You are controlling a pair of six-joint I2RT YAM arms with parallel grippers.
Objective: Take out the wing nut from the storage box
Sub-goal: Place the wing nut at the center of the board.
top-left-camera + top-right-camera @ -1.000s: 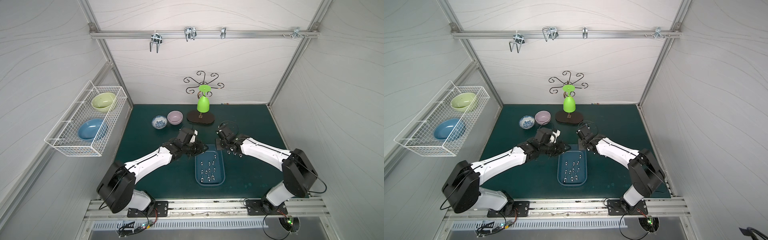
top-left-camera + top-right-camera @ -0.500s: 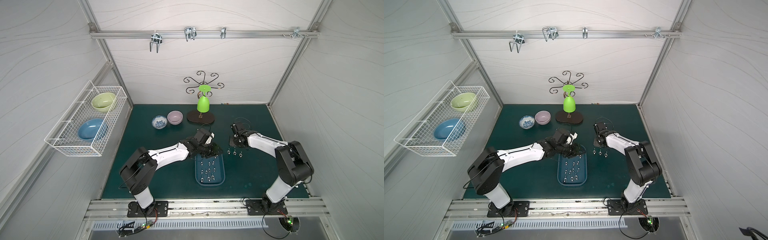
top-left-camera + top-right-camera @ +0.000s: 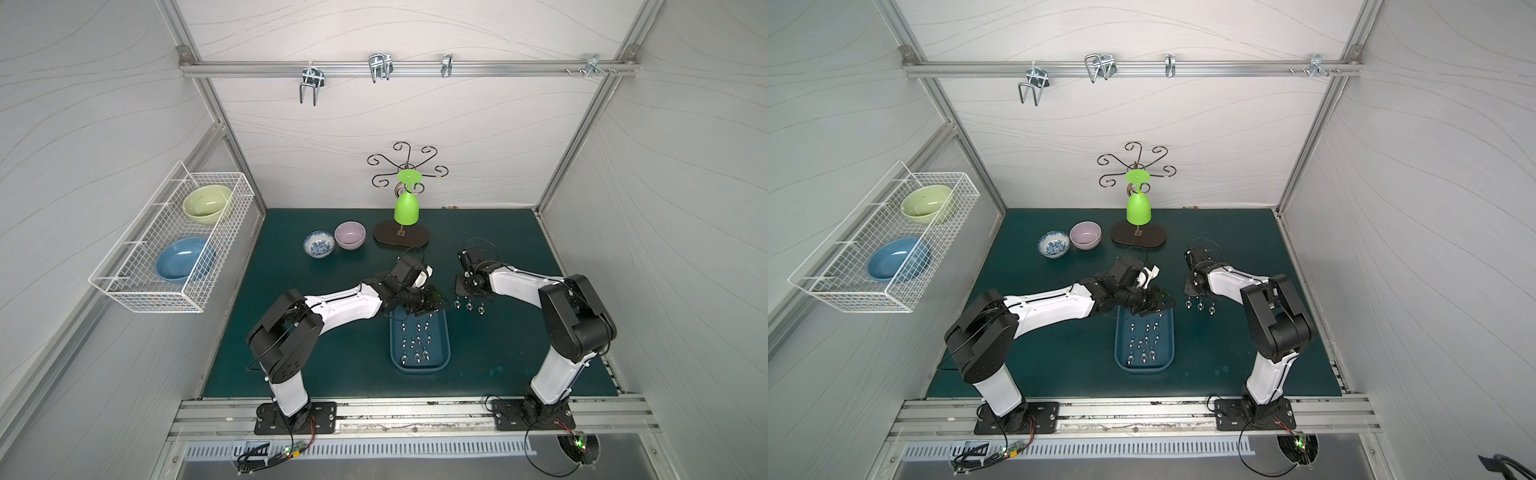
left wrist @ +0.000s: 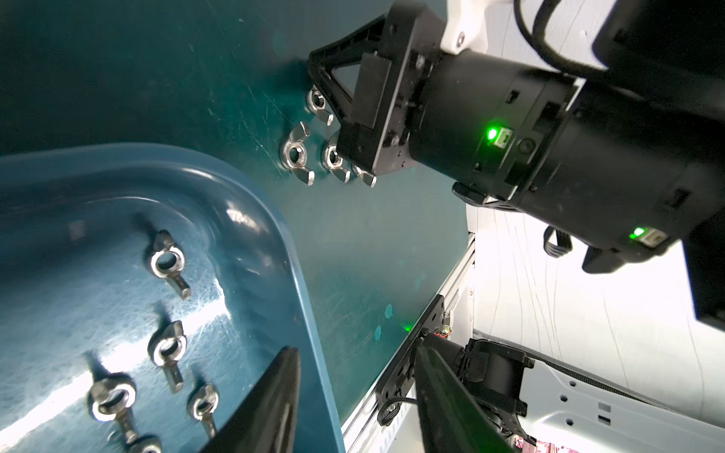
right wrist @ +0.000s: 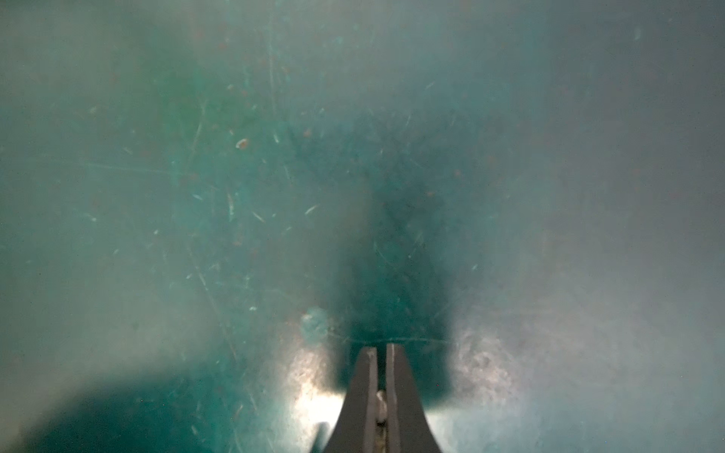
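Green tabletop (image 3: 316, 332) with one blue plastic storage box (image 3: 419, 368) between the two arms.

Outside the box, just beside its far corner on the robot's right side, the right claw (image 5: 381, 349) stands low at the tabletop. It is clenched on a small bright piece that I judge to be the wing nut (image 5: 379, 404), so the step seems to be setting it down. The left claw (image 4: 357, 351) is released and empty over the far rim, probably waiting for the loose nuts (image 3: 417, 338) inside. The wire basket (image 3: 174, 249), glass stand (image 3: 401, 241) and two bowls (image 3: 350, 235) are well apart and do not hinder. Only the set-out nuts (image 3: 468, 306), just beside the right claw, could be knocked.
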